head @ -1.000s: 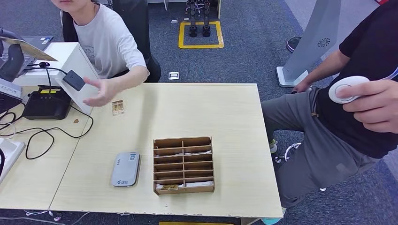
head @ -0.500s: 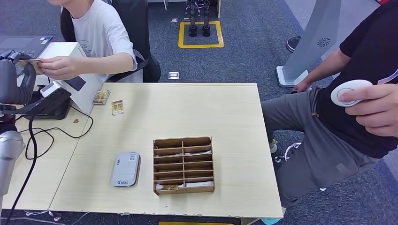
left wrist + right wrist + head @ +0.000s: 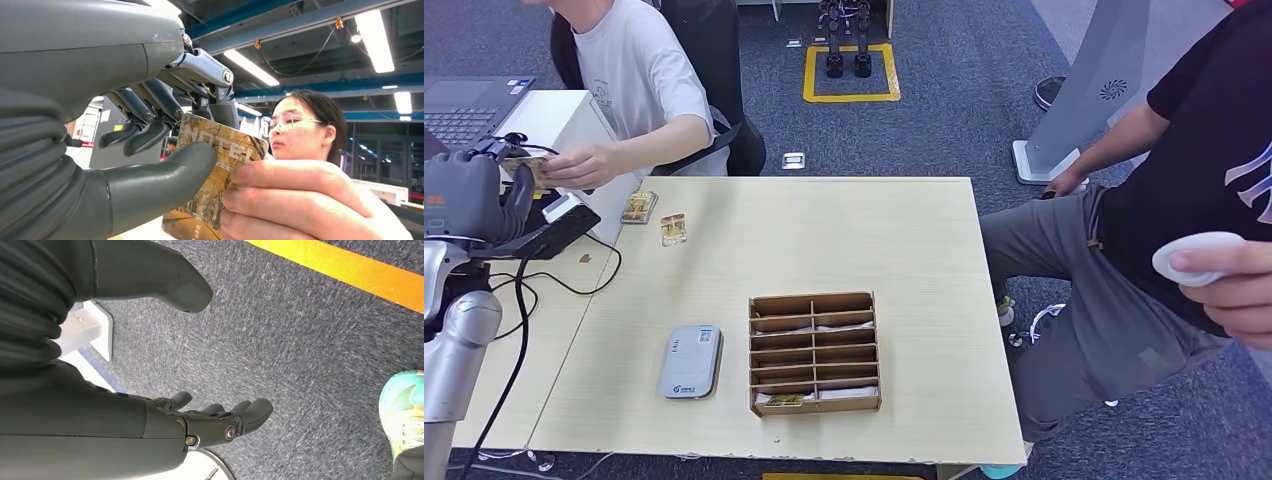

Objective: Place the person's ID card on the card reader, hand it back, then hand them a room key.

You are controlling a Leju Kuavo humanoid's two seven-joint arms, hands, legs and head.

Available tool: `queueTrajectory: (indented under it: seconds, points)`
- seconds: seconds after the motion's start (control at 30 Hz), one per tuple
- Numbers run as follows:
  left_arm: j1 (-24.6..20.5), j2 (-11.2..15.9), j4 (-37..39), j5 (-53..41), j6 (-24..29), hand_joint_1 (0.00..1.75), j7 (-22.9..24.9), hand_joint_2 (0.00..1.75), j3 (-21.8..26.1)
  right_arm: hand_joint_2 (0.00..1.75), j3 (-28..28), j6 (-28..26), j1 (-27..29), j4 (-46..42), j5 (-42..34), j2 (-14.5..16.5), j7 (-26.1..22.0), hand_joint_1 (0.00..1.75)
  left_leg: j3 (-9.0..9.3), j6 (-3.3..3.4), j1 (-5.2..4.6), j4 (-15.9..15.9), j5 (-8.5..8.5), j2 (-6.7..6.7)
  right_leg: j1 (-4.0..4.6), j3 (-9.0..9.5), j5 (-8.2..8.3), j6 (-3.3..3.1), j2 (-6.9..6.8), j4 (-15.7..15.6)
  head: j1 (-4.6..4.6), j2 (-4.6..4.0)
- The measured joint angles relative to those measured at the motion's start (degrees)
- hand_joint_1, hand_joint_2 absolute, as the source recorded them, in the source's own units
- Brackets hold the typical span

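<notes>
ID card (image 3: 220, 165), printed HOTEL, pinched between thumb and fingers of left hand (image 3: 150, 150) and gripped at the other end by person's hand (image 3: 295, 200); seen from the head too, card (image 3: 524, 170) up at far left beside left hand (image 3: 469, 195), above black device (image 3: 559, 228) with trailing cables. Right hand (image 3: 220, 422) hanging over grey carpet, fingers loosely apart, holding nothing. Pale wooden table (image 3: 904, 230) carrying grey card reader (image 3: 691, 361) near front edge, just beside brown wooden slotted box (image 3: 815, 352) with cards lying in its compartments; two small cards (image 3: 656, 218) near far left corner. Beyond, blue-grey carpet, yellow floor square (image 3: 851, 72), laptop (image 3: 464, 105) on white stand at far left. Second person in black shirt at right, holding white round controller (image 3: 1199, 255). Compared with half a second ago: left hand lower and further into head view, person's hand lower with it, black device tilted and nearer table edge, controller hand dropped lower at right; reader and box unmoved.
</notes>
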Motion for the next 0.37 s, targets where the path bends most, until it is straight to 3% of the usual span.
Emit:
queueTrajectory:
  seconds: [0.1, 0.13, 0.23, 0.27, 0.37]
  points:
    - [0.02, -0.22, 0.38, 0.42, -0.11, 1.75, -0.22, 1.75, -0.1, 1.75, 0.0, -0.01, -0.01, -0.02, 0.0, 0.0, 0.0, 0.0, 0.0, 0.0, 0.01, 0.0, 0.0, 0.0, 0.0, 0.0, 0.0, 0.0, 0.0, 0.0, 0.0, 0.0]
    - [0.02, -0.26, 0.51, 0.45, -0.11, 1.6, -0.25, 1.75, -0.16, 1.75, 0.0, -0.01, -0.01, -0.03, 0.0, 0.0, 0.0, 0.0, -0.01, 0.0, 0.01, 0.0, 0.0, 0.01, 0.0, 0.0, 0.0, 0.0, 0.01, 0.0, -0.01, 0.0]
    - [0.03, -0.37, 0.9, 0.62, -0.11, 0.29, -0.33, 1.75, -0.42, 1.75, -0.03, -0.02, -0.02, -0.05, 0.0, 0.0, 0.0, 0.0, -0.01, 0.0, 0.0, 0.0, 0.0, 0.01, 0.0, 0.0, 0.0, 0.0, 0.02, 0.0, 0.0, 0.0]
    - [0.07, -0.44, 1.0, 0.8, -0.09, 0.0, -0.42, 1.75, -0.49, 1.75, -0.04, -0.03, -0.02, -0.05, 0.0, 0.0, -0.01, 0.0, -0.01, 0.0, 0.0, 0.0, 0.0, 0.01, 0.0, 0.0, 0.0, 0.0, 0.02, 0.0, 0.01, 0.01]
    - [0.64, -0.64, 1.08, 1.43, 0.68, 0.0, -0.71, 1.75, -0.56, 1.75, -0.13, -0.13, -0.02, -0.07, -0.01, 0.0, -0.05, 0.0, -0.03, 0.0, -0.01, -0.01, 0.0, 0.01, 0.0, 0.01, 0.0, 0.0, 0.01, 0.0, 0.0, 0.0]
